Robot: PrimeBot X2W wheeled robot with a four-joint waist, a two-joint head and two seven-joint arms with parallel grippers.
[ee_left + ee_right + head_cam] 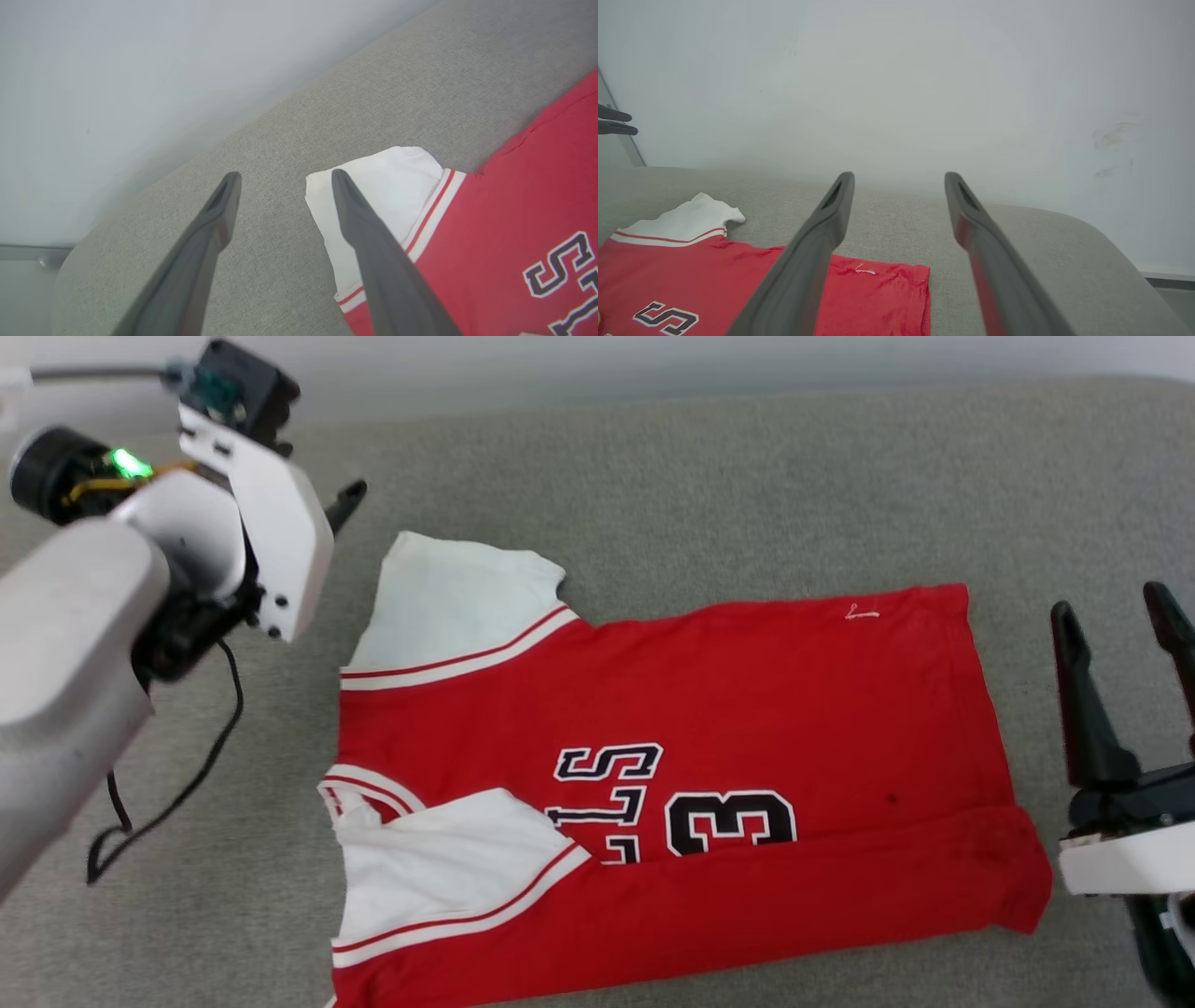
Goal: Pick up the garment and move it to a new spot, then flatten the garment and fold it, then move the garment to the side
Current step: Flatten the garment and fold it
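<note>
The garment [747,709], a red jersey with white sleeves, lies spread on the grey cushion [747,476]. Its near long edge is folded over the middle and covers part of the black letters and the "3". My left gripper [285,173] hovers open above the cushion just beyond the far white sleeve [383,186], holding nothing; in the head view one of its fingertips [347,502] pokes out past the wrist housing. My right gripper [1108,599] stands open and empty to the right of the hem [990,709]. In the right wrist view the garment [691,270] lies at the lower left, below the open right gripper [899,175].
A pale wall [896,70] rises behind the cushion. The cushion's rounded corner [1111,242] falls away at the right. A black cable [187,775] hangs from my left arm over the cushion's left side. Bare cushion lies beyond the garment.
</note>
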